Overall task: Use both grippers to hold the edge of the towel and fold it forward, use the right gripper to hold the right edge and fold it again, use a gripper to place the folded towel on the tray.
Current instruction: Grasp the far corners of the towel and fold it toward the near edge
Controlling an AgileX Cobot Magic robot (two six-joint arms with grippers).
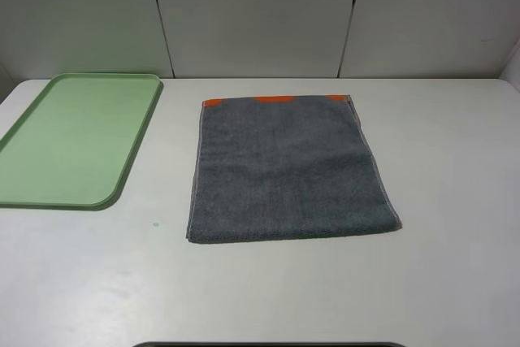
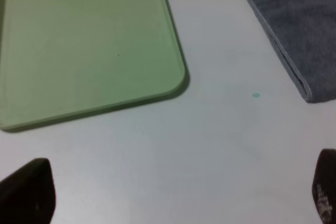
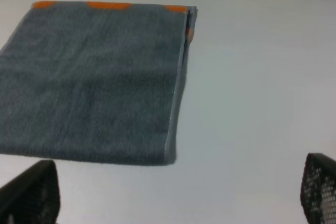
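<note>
The towel [image 1: 288, 172] lies flat on the white table [image 1: 439, 266], a little right of centre, dark grey and roughly square. Orange patches peek out along its far edge [image 1: 276, 100]. Its near edge is plain grey. In the right wrist view the side hem [image 3: 178, 87] shows two layers stacked, with a bit of orange between them at the far corner.

The green tray [image 1: 73, 144] sits on the table left of the towel, apart from it, with a strip of bare table between them. A small teal spot [image 1: 154, 223] marks the table near the towel's near-left corner.

Neither arm shows in the high view. In the left wrist view, the left claw [image 2: 176, 192] hangs over bare table between tray and towel. Its two black fingertips [image 2: 26, 192] are spread wide with nothing between them. One tip carries pale marks too blurred to read.

The right claw [image 3: 173, 192] hangs just off the towel's near-right corner, its fingertips [image 3: 320, 187] likewise spread wide and empty. It does not touch the cloth.
</note>
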